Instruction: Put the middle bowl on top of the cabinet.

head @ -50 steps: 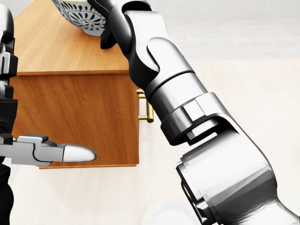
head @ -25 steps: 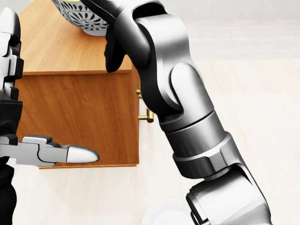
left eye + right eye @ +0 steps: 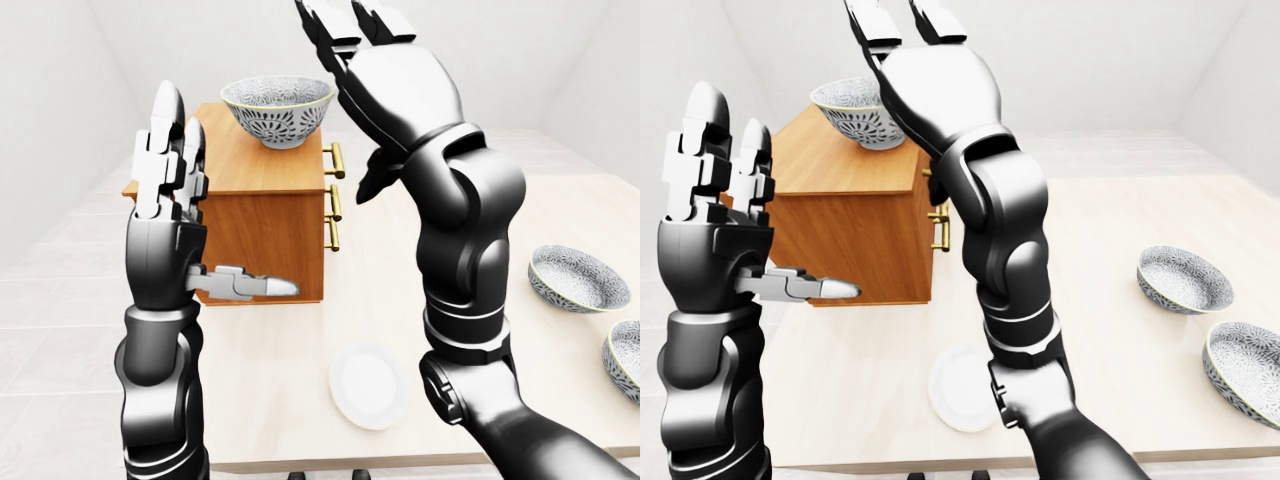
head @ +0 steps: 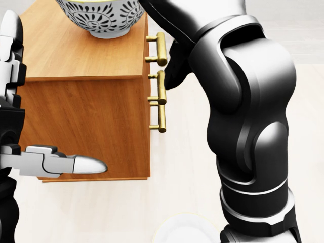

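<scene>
A patterned bowl with a yellow rim (image 3: 278, 108) stands on top of the wooden cabinet (image 3: 262, 228), with nothing touching it. My right hand (image 3: 356, 18) is raised above and to the right of the bowl, open, its fingers stretched upward and partly cut off by the top edge. At the left, my left hand (image 3: 172, 140) is held upright beside the cabinet. It is open, with the thumb (image 4: 76, 164) pointing right across the cabinet's side and nothing in it.
Three brass handles (image 3: 335, 195) stick out of the cabinet's right face. A white plate (image 3: 368, 385) lies on the pale table (image 3: 560, 210) near the bottom edge. Two more patterned bowls (image 3: 578, 278) (image 3: 628, 358) sit at the right.
My right arm has risen and swung to the right, away from the bowl, uncovering the bowl and the cabinet's handles in the head view. The left hand has stayed put.
</scene>
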Controlling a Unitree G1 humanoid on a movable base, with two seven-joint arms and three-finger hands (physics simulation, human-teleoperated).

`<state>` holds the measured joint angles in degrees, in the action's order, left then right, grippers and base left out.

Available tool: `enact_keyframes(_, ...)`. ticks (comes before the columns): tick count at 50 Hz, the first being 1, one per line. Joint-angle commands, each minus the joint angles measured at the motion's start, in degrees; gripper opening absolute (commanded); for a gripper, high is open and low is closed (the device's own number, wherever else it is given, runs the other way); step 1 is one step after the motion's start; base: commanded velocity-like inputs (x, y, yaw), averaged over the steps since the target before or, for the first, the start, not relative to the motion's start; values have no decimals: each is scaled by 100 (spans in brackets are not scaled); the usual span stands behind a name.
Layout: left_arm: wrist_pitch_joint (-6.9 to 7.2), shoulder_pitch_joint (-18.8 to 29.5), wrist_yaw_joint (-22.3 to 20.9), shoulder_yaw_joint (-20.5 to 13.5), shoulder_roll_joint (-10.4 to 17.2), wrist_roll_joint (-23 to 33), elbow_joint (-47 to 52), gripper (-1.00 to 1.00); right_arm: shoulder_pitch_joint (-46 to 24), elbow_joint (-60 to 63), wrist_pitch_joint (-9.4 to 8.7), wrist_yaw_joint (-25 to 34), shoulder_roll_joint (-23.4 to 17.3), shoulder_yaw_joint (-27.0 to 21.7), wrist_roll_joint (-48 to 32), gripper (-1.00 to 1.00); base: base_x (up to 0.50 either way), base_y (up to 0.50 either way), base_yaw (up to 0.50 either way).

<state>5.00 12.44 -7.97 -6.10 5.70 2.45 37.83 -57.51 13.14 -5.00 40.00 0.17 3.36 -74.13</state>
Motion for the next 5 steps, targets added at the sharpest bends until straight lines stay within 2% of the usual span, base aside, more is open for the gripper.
enact_keyframes(1, 0, 51, 45, -21, 29, 66, -61, 100, 1039, 1217, 0, 0, -327, -245, -69, 100, 0, 0, 0)
enact_keyframes(5, 0, 72, 79, -75, 21, 49, 11, 100, 1458, 1529, 0, 0, -440, -277, -43, 100, 0, 0, 0)
